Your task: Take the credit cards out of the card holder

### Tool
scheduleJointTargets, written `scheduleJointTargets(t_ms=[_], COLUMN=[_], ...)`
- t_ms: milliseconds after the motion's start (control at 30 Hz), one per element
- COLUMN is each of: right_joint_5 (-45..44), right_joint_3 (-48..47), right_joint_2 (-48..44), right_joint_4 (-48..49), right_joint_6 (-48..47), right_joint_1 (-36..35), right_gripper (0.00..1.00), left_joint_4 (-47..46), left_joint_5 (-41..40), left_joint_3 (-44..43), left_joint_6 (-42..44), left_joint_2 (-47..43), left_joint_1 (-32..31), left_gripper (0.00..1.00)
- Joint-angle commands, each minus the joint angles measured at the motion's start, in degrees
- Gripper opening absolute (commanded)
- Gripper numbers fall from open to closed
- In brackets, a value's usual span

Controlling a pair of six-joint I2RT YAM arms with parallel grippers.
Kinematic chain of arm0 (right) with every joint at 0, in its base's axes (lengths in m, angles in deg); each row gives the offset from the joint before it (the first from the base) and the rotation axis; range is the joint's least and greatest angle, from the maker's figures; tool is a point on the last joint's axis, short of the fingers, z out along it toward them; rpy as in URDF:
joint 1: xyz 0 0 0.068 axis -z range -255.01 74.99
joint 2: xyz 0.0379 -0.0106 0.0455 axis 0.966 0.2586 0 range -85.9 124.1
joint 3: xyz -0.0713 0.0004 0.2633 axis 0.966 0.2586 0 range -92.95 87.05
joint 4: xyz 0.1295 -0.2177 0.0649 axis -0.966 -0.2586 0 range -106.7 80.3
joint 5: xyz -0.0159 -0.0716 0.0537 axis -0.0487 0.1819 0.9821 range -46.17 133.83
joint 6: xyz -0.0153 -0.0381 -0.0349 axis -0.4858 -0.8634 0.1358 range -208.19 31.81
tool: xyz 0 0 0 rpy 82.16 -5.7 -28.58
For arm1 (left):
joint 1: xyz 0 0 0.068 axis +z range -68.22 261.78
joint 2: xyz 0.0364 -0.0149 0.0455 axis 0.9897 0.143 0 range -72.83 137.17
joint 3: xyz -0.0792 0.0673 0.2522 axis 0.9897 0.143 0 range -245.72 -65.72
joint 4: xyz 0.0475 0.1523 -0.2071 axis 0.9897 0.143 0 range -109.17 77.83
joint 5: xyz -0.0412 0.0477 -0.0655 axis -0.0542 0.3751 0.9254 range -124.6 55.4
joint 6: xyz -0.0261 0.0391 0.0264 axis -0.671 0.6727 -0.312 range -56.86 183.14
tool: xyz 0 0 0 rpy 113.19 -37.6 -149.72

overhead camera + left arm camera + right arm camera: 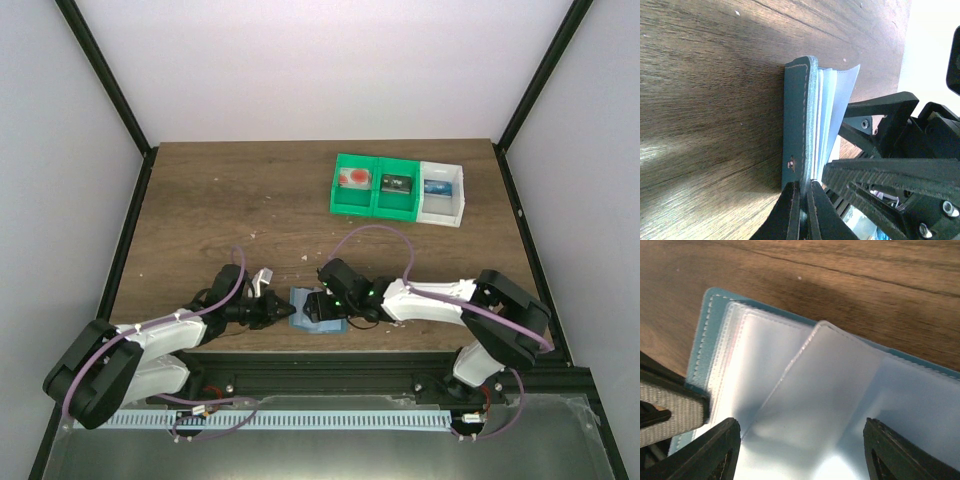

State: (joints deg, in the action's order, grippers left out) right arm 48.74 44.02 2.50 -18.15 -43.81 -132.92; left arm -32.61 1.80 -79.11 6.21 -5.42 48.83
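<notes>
The light-blue card holder [318, 314] lies open on the table's near edge between both grippers. My left gripper [804, 192] is shut on the edge of its blue cover [797, 115], near the snap. My right gripper [802, 450] hovers open over the clear plastic sleeves [830, 390], one finger on each side, touching nothing. One sleeve stands half lifted. The sleeves look clear, with only a faint reddish tint at their left edge. A small red credit card [353, 179] lies in the leftmost green bin.
Two green bins [375, 205] and a white bin [443, 212] stand in a row at the back right. The middle one holds a dark item [396, 184], the white one a blue item [436, 187]. Black frame posts border the table.
</notes>
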Motion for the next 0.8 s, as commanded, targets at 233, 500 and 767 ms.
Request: scheduleJointTargets(t_ms=[233, 500, 767], right_joint_5=[-8.45, 1.11, 4.67], right_joint_3=[-2.10, -0.47, -0.76], right_joint_2=[-6.42, -12.50, -5.41], right_joint_4=[-10.25, -0.12, 3.03], right_joint_6=[2.57, 3.25, 3.17], right_joint_1=[-0.13, -0.38, -0.97], right_gripper=[0.65, 0.66, 0.66], left_joint_4=[0.09, -0.09, 0.22], left_joint_5=[1.04, 0.77, 0.67], left_joint_3=[-0.84, -0.27, -0.44], left_joint_6=[0.24, -0.26, -0.09], left_joint_2=[-0.48, -1.40, -1.68], left_joint_1=[-0.27, -0.24, -0.27], left_gripper=[0.00, 0.00, 0.00])
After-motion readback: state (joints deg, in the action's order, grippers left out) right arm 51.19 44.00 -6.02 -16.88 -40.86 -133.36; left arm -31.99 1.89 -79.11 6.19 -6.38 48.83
